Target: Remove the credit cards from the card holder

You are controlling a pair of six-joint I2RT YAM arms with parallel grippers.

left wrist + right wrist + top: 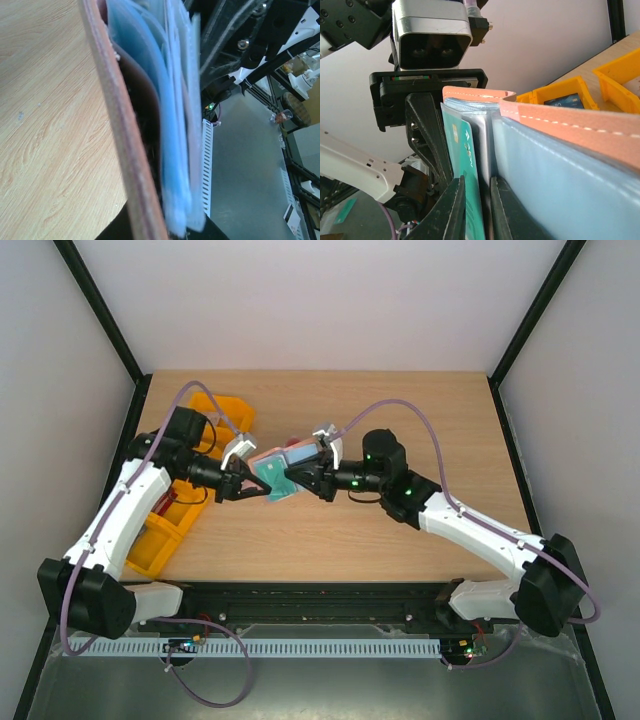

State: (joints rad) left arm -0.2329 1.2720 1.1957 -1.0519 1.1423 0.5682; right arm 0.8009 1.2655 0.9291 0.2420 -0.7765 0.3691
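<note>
— What does your right tool (pixel 477 184) have?
— Its two fingers are almost together. They pinch the thin teal-green credit card (pixel 466 145), which stands in a clear sleeve of the flat reddish-brown folding card holder (pixel 560 125).
— And your left tool (pixel 243 483)?
— It is clamped tight on the holder's opposite edge. You hold the holder between both tools, its grey-blue sleeves fanned, over the middle of the wooden table (pixel 350 530). The orange plastic bins (pixel 160 540) lie at the table's left side.

Pale wooden table (pixel 330 540) between plain white walls (pixel 330 300), black frame posts (pixel 101 310) at the corners.
</note>
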